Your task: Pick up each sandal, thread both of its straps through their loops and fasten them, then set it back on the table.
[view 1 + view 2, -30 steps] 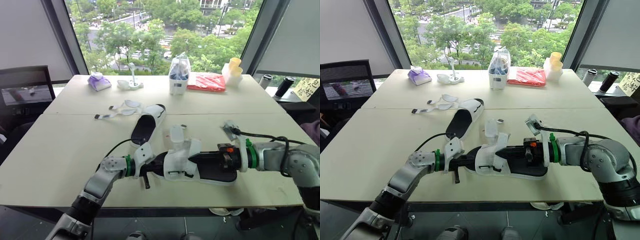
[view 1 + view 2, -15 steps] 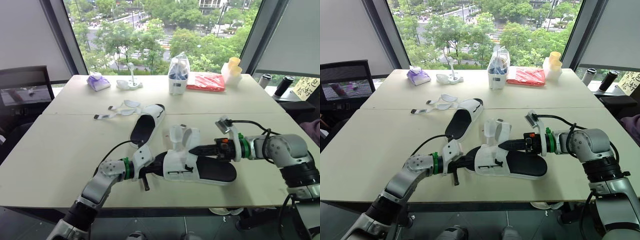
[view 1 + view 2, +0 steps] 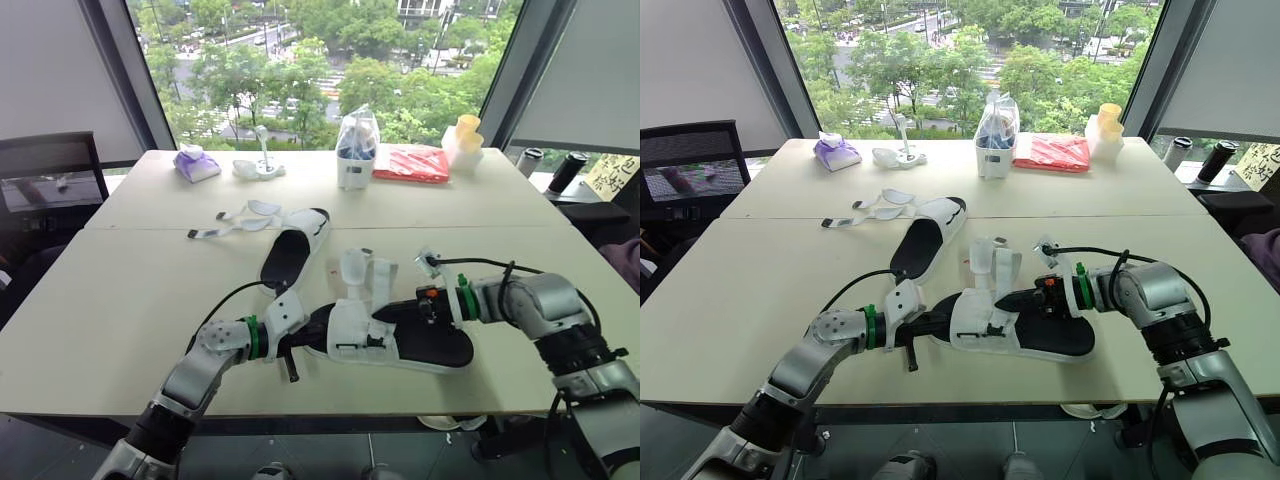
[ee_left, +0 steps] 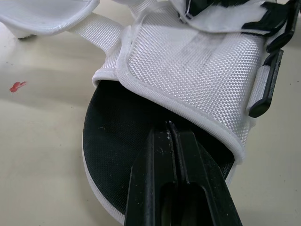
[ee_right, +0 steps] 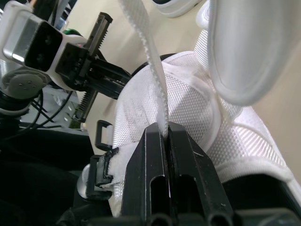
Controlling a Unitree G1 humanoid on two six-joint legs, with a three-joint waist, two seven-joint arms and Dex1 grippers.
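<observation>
White mesh sandal on counter | left claw closed, tips on its toe insole | right claw pinching strap

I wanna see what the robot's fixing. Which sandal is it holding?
The near sandal, at the front: left jaws rest closed on its toe, right jaws pinch its strap. The other sandal lies untouched farther back.
</observation>
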